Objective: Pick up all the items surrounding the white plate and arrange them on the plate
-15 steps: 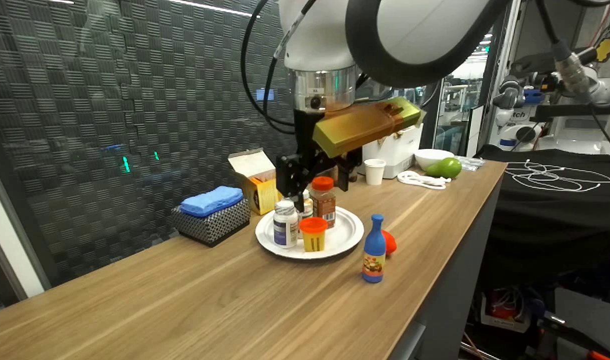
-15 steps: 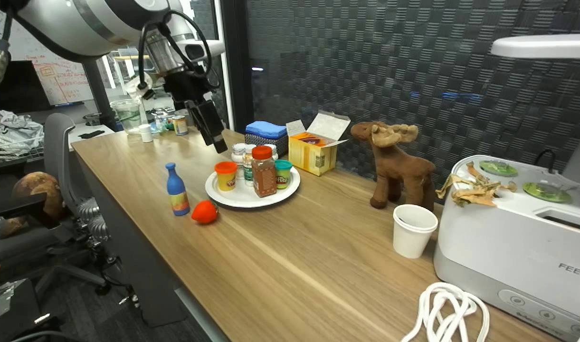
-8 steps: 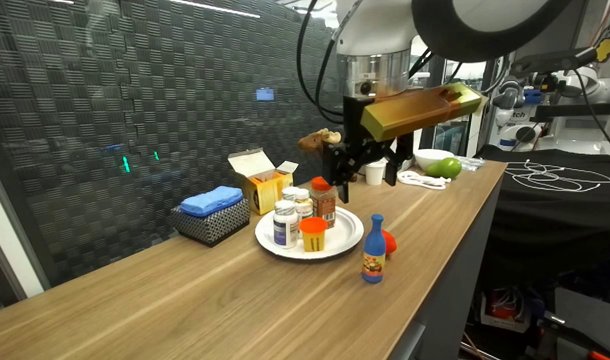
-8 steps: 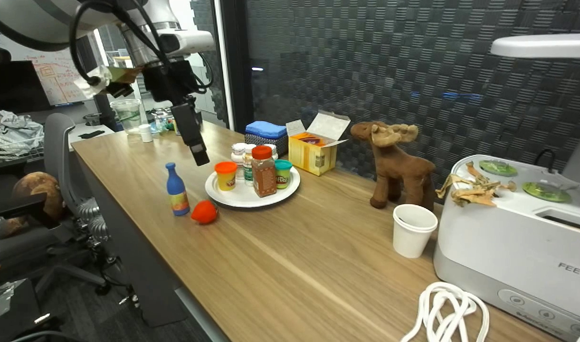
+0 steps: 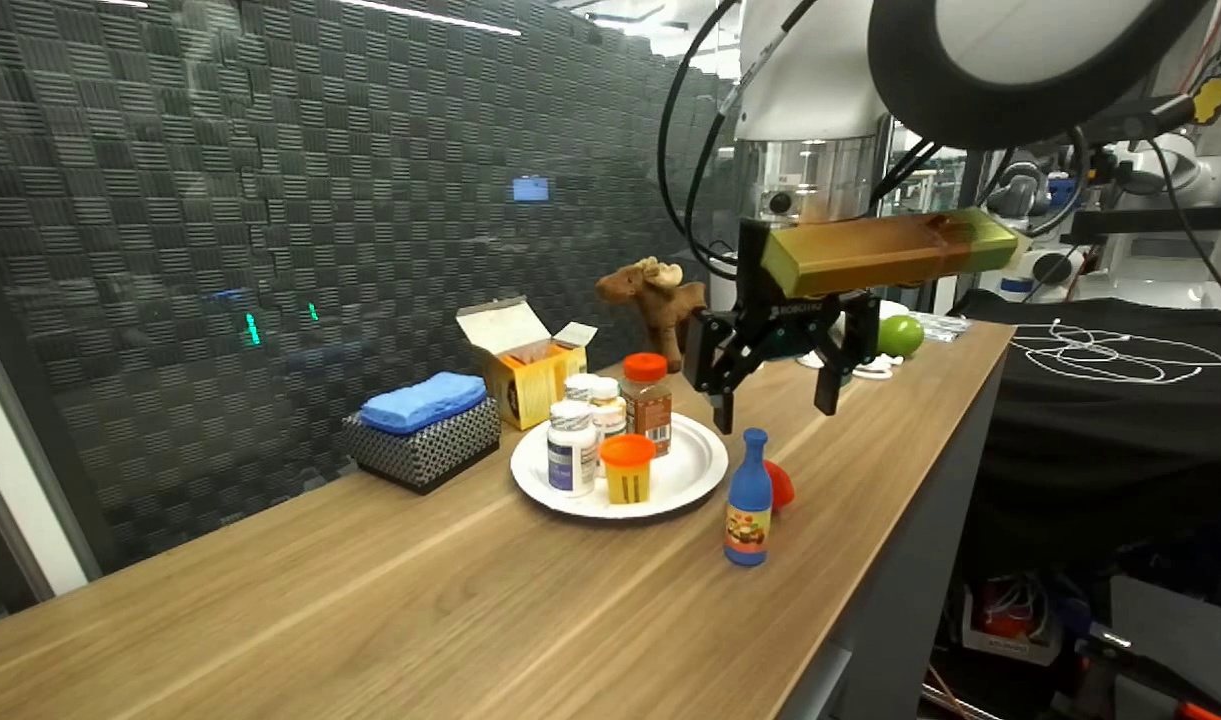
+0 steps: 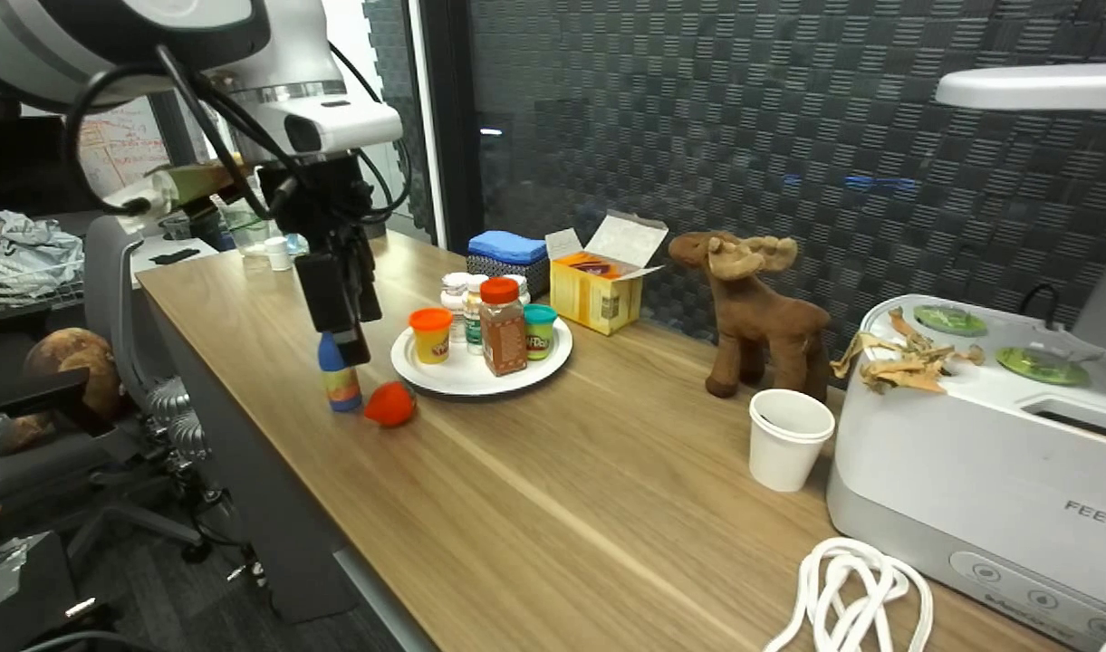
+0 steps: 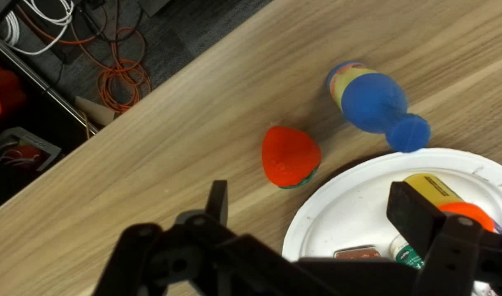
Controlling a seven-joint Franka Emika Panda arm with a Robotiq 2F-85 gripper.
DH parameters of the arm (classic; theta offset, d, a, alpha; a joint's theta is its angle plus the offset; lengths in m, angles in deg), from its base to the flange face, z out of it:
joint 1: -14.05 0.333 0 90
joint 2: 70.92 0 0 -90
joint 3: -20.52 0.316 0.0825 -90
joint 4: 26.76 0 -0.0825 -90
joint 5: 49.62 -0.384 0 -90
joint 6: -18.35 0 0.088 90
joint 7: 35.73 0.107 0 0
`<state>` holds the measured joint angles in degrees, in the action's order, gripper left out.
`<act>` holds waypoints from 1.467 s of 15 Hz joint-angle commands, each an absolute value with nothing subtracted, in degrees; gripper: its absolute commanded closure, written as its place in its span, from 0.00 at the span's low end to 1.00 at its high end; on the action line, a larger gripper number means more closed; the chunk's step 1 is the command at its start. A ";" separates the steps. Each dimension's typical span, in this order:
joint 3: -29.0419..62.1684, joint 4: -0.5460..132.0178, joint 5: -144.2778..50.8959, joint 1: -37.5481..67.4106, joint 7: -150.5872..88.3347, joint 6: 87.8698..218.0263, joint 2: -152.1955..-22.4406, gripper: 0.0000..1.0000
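The white plate (image 5: 695, 482) carries an orange-lidded yellow tub (image 5: 627, 470), a red-capped brown jar (image 6: 504, 337), a teal-lidded tub (image 6: 539, 335) and several white bottles (image 5: 571, 455). Off the plate, on the table, a blue bottle (image 5: 749, 505) stands upright. Beside it lies a red strawberry-shaped piece (image 7: 291, 156) with a green end, close to the rim. My gripper (image 5: 776, 406) is open and holds nothing. It hangs above the table near these two, hiding the bottle's neck in an exterior view (image 6: 362, 337). In the wrist view the strawberry shows beyond the gap between the fingertips.
Behind the plate are a yellow cardboard box (image 6: 598, 294) and a patterned grey box (image 5: 425, 445) topped with blue cloth. A brown toy moose (image 6: 761, 317), white paper cups (image 6: 788, 444), a white appliance (image 6: 969, 453) and a white cord (image 6: 847, 589) stand farther along. The table edge runs near the blue bottle.
My open gripper has moved from over the plate toward the blue bottle and red piece, turning a little. The items on the table and plate have stayed put.
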<state>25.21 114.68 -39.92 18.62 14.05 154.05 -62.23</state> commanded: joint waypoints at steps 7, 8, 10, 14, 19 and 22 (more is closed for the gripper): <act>26.25 119.04 -41.78 17.56 11.30 163.10 -63.81 0.00; 26.31 119.13 -41.69 17.58 10.82 163.72 -64.26 0.00; 26.21 119.09 -41.75 17.53 9.70 164.53 -65.09 0.00; 25.70 118.90 -41.25 17.13 8.44 164.91 -66.22 0.00; 24.92 118.80 -43.52 16.93 6.20 165.30 -67.02 0.34; 24.73 119.03 -44.51 16.85 5.39 165.22 -66.74 0.58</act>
